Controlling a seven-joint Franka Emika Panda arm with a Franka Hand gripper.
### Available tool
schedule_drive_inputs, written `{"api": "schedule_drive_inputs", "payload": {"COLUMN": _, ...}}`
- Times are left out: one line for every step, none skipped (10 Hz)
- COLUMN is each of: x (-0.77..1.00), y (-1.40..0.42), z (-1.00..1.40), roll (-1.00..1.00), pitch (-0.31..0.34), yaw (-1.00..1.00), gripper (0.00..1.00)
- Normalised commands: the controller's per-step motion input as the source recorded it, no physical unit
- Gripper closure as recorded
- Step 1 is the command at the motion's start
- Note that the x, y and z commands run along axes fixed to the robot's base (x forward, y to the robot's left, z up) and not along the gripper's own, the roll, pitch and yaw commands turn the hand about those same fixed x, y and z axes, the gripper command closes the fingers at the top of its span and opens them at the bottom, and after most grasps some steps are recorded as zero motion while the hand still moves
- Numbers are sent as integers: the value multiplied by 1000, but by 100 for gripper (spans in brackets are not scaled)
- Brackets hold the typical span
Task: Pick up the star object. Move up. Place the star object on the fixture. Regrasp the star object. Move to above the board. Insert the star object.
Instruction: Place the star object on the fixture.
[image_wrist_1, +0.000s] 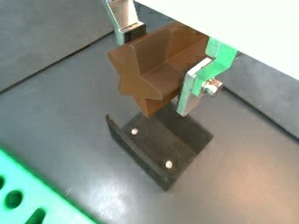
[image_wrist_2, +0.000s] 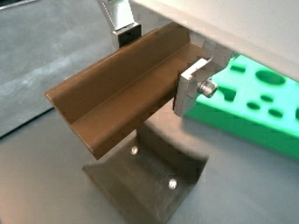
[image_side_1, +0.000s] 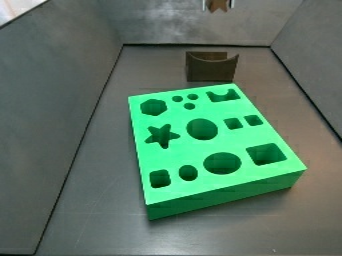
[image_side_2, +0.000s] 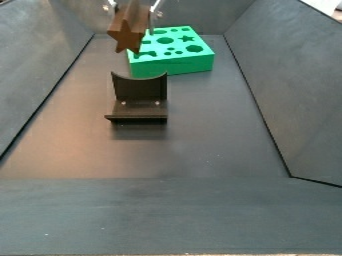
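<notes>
Pincer (image_wrist_1: 162, 63) clamped on the star object (image_wrist_1: 149, 66), hanging in the air right above the fixture (image_side_2: 138, 99), well clear of it, near the board (image_side_2: 174, 49).

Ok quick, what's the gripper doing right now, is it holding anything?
Gripper: closed on the star object, held in the air above the fixture, one of its fingers on either side.
</notes>
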Motion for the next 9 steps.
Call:
{"api": "schedule_drive_inputs", "payload": {"x": -10, "y": 21, "z": 45, "roll": -1000, "pitch": 131, "yaw": -20, "gripper": 100}}
{"api": "schedule_drive_inputs", "payload": {"x": -42, "y": 30, "z": 24, "roll": -1000, "pitch": 129, "yaw": -30, "gripper": 100}}
{"api": "schedule_drive_inputs", "payload": {"x": -31, "y": 31, "z": 27, "roll": -1000, "pitch": 127, "yaw": -39, "gripper": 100}}
{"api": "schedule_drive_inputs", "payload": {"x": 16, "y": 36, "z": 19, "roll": -1000, "pitch": 137, "yaw": -60, "gripper": 100}}
{"api": "schedule_drive_inputs", "payload": {"x": 41, "y": 39, "z": 3, "roll": -1000, "pitch": 147, "yaw": -75, "gripper": 100}}
{"api": "schedule_drive_inputs", "payload": {"x": 66, "y": 43, "z": -10, "roll": -1000, "pitch": 157, "yaw": -94, "gripper": 100}}
{"api": "schedule_drive_inputs", "payload": {"x": 79, "y": 44, "z": -15, "roll": -1000, "pitch": 167, "yaw": -117, "gripper": 100}}
{"api": "schedule_drive_inputs", "payload": {"x": 80, "y": 47, "z": -14, "roll": -924, "pitch": 161, "yaw": -136, "gripper": 100}}
{"api": "schedule_drive_inputs", "payload": {"x": 74, "y": 46, "z": -12, "roll": -703, "pitch": 118, "yaw": -143, "gripper": 100}}
